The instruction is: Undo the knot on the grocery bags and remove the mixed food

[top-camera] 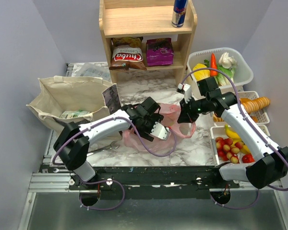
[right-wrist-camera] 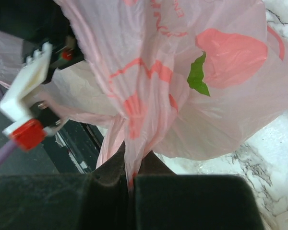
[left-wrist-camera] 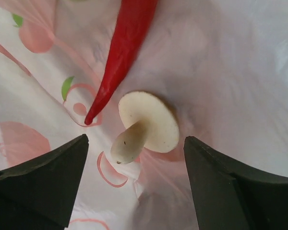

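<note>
Sitting on marble tbl (top-camera: 194,148): pink bag (top-camera: 175,111); wood shelf (top-camera: 139,21) behind.

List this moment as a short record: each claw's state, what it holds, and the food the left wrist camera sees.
left claw: open, holds nothing
right claw: shut on a bunched strip of the pink bag
food at left claw: mushroom between the fingers, not touched; red pepper just beyond it
food rests on: the pink bag's plastic
canvas tote: left of the pink bag, not handled
</note>
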Action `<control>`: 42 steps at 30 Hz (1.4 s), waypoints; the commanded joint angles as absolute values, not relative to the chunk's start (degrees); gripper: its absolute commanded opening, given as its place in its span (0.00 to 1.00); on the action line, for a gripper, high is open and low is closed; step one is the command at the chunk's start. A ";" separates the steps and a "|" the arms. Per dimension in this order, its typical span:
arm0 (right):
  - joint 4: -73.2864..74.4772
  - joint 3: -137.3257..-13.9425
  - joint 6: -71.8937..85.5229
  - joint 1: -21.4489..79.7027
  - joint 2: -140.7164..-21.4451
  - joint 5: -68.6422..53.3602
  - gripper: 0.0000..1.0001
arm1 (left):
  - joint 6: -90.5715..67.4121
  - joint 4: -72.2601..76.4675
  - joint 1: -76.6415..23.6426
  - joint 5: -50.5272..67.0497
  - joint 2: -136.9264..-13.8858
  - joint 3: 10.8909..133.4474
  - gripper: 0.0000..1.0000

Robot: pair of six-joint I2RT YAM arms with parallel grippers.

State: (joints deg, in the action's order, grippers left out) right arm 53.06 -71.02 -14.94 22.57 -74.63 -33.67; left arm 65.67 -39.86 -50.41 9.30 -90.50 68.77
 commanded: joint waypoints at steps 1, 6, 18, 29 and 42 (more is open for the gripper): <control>53.04 -70.48 -14.16 22.90 -75.12 -33.65 0.01 | 72.70 -39.24 -48.10 5.30 -94.82 69.35 0.82; 52.86 -70.74 -13.80 22.94 -75.76 -33.49 0.01 | 73.94 -39.75 -47.35 5.35 -98.94 68.86 0.64; 49.78 -75.42 -10.04 22.85 -76.41 -34.79 0.39 | 65.03 -56.50 -47.29 26.46 -86.11 79.10 0.00; 47.12 -86.29 1.69 22.86 -74.14 -43.28 0.82 | 41.25 -42.13 -46.14 27.27 -82.67 82.13 0.00; 44.39 -84.55 2.29 23.91 -72.37 -44.73 0.43 | 31.88 -33.22 -46.09 28.88 -79.49 83.46 0.00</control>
